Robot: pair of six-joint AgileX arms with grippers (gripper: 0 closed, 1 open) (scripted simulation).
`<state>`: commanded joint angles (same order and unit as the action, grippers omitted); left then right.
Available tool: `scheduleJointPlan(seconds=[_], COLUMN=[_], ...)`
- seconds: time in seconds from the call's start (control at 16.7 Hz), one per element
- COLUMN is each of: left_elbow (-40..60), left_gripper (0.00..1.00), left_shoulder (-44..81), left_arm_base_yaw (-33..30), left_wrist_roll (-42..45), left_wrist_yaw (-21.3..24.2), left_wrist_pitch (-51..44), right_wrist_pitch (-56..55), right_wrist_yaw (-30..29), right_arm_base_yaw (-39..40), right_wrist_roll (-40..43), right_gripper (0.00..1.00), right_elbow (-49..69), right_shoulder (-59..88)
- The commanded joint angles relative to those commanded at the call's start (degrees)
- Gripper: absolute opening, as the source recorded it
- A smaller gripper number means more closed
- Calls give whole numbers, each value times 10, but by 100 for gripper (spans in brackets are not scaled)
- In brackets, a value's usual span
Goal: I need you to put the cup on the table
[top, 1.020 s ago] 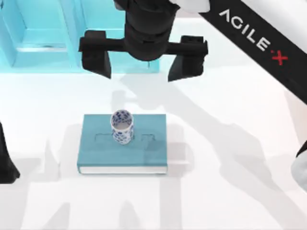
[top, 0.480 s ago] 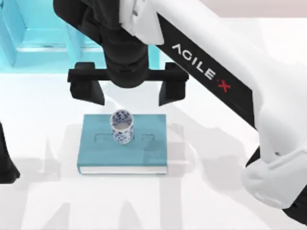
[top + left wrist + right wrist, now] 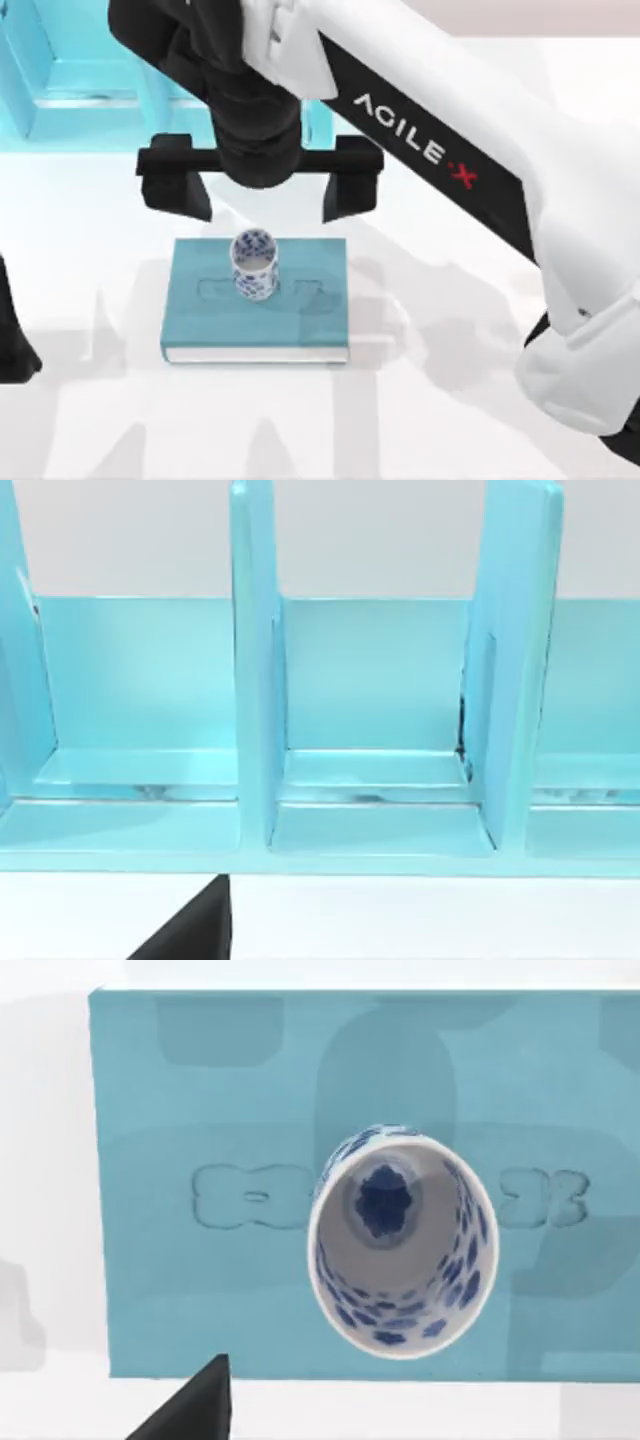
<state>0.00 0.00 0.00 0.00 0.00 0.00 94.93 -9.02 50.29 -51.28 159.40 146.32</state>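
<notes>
- The cup [image 3: 254,264] stands upright on the teal book [image 3: 256,310], near the book's middle; the book lies flat on the white counter [image 3: 470,400]. The cup does not touch the counter itself.
- The right gripper [image 3: 260,190] hangs above the book's far edge, just behind the cup, jaws spread wide and holding nothing.
- The right wrist view looks straight down into the cup [image 3: 402,1245], showing it nearly centred below that arm.
- The left arm [image 3: 12,340] sits parked at the counter's left edge; whether its jaws are released or clenched cannot be told. Its wrist camera faces the light-blue shelf unit [image 3: 255,670].
- Progress, as judged: the approach is under way; grasp, lift and placement on the bare counter all remain.
</notes>
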Motion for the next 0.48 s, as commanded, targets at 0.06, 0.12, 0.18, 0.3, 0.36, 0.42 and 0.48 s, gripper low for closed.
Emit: scheduleJointPlan(seconds=[0.06, 0.12, 0.18, 0.3, 0.36, 0.42, 0.48], left_elbow=[0, 0, 0, 0, 0, 0, 0], left_gripper=[100, 100, 100, 100, 100, 100, 100], left_shoulder=[0, 0, 0, 0, 0, 0, 0], left_arm_base_yaw=[0, 0, 0, 0, 0, 0, 0], left_wrist_roll=[0, 0, 0, 0, 0, 0, 0], left_wrist_yaw=[0, 0, 0, 0, 0, 0, 0], left_wrist_pitch=[0, 0, 0, 0, 0, 0, 0], right_wrist_pitch=[-23, -48, -74, -129, -157, -183, -206], right_wrist_yaw=[0, 1, 1, 1, 2, 2, 2], right_arm_base_yaw=[-1, -3, -4, -7, -8, -9, -9], right_wrist_roll=[1, 2, 4, 6, 8, 9, 10], right_gripper=[100, 100, 100, 100, 100, 100, 100], right_elbow=[-31, -66, -101, -176, -214, -248, -276], right_shoulder=[-7, -15, -22, -38, -46, -52, -59])
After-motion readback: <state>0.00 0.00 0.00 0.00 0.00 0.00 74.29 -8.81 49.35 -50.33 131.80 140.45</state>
